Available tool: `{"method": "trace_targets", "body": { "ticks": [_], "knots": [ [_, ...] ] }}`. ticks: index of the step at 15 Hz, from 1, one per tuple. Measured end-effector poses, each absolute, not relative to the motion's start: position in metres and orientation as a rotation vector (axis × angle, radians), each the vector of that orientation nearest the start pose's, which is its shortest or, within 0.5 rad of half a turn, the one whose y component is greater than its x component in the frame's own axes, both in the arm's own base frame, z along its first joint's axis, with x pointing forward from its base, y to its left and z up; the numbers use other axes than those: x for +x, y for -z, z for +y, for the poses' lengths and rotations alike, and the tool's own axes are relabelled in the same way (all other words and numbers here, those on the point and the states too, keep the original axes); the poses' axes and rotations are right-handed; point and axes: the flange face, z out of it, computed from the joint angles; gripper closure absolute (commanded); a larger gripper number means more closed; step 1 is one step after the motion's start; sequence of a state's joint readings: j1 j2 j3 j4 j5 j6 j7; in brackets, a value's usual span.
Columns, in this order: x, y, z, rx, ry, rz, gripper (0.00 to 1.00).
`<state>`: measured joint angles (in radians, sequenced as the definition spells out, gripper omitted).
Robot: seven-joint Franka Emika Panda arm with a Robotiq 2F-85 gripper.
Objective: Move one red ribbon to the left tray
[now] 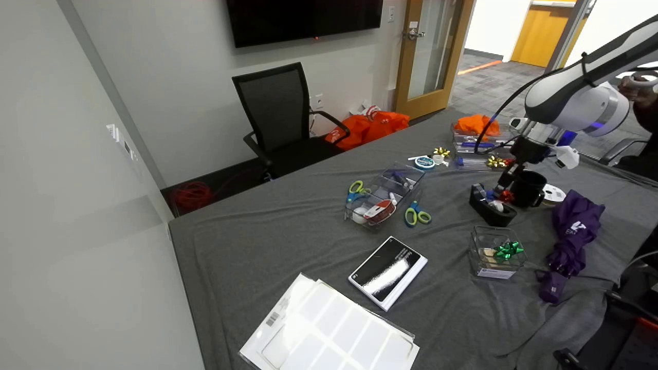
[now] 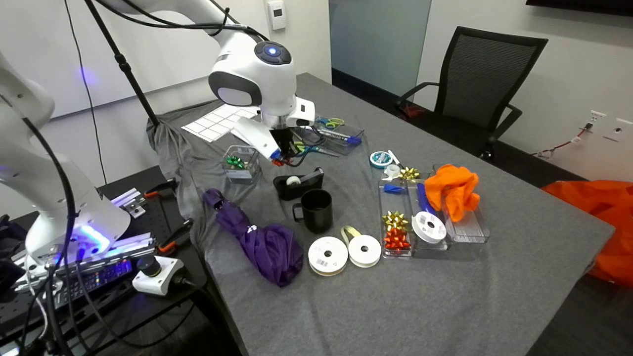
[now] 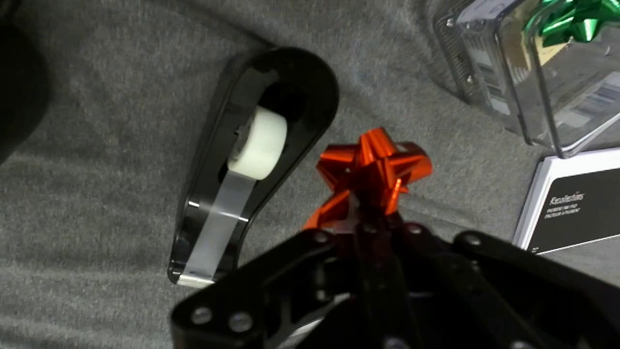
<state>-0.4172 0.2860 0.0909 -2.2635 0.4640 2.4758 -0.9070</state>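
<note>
My gripper is shut on a red ribbon, a shiny red-orange bow pinched at the fingertips. In both exterior views the gripper holds the bow in the air near the tape dispenser. The left tray appears to be the small squarish clear-grey container with a green bow in it. Its wall shows at the upper right of the wrist view, apart from the held bow. Another red ribbon lies in a clear tray beside a gold bow.
A black tape dispenser lies beside the held bow. A black mug, a purple umbrella and ribbon spools are close by. A black-and-white box and a divided clear tray with markers lie farther off.
</note>
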Motion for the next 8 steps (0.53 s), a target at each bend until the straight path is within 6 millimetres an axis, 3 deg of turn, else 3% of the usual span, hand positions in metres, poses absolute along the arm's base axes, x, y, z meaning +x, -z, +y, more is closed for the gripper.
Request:
{"method": "trace_targets", "body": {
  "ticks": [4, 8],
  "knots": [
    [0.503, -0.227, -0.169, -2.840, 0.152, -0.295, 0.99],
    [0.499, -0.228, -0.142, -2.823, 0.141, -0.406, 0.99]
  ]
}}
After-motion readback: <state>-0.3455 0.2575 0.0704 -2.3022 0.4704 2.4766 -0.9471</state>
